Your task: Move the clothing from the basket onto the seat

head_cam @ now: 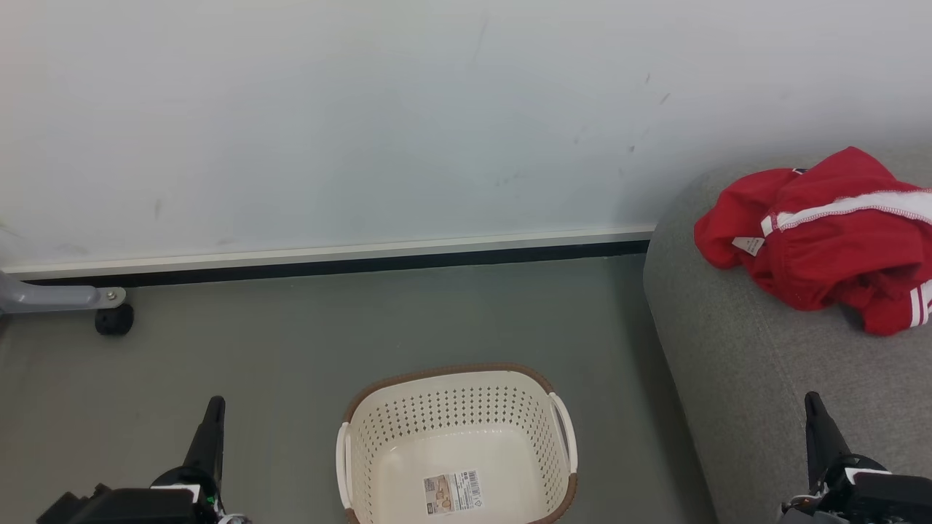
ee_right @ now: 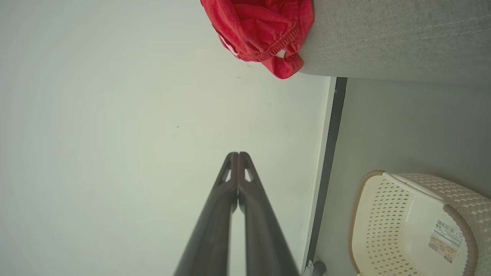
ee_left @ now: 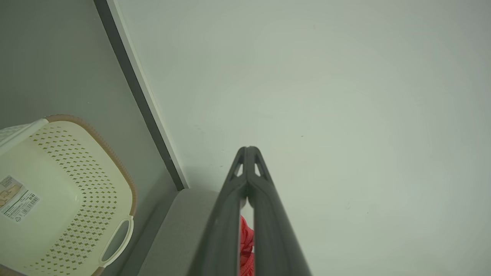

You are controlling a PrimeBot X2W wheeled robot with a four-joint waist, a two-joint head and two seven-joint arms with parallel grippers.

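The red clothing (head_cam: 823, 244) with white stripe trim lies bunched on the grey seat (head_cam: 764, 378) at the right, near the wall. On the floor in front of me the cream basket (head_cam: 457, 418) with a brown rim holds nothing but a barcode sticker on its bottom. My left gripper (head_cam: 214, 407) is at the lower left, left of the basket, shut and holding nothing. Over the seat's front part at the lower right, my right gripper (head_cam: 812, 402) is also shut with nothing in it. In the wrist views both finger pairs (ee_left: 248, 150) (ee_right: 238, 155) point at the wall, tips together.
A pale wall with a white and dark skirting strip (head_cam: 328, 260) runs behind the grey floor. A grey frame leg with a black castor (head_cam: 113, 319) stands at the far left by the wall.
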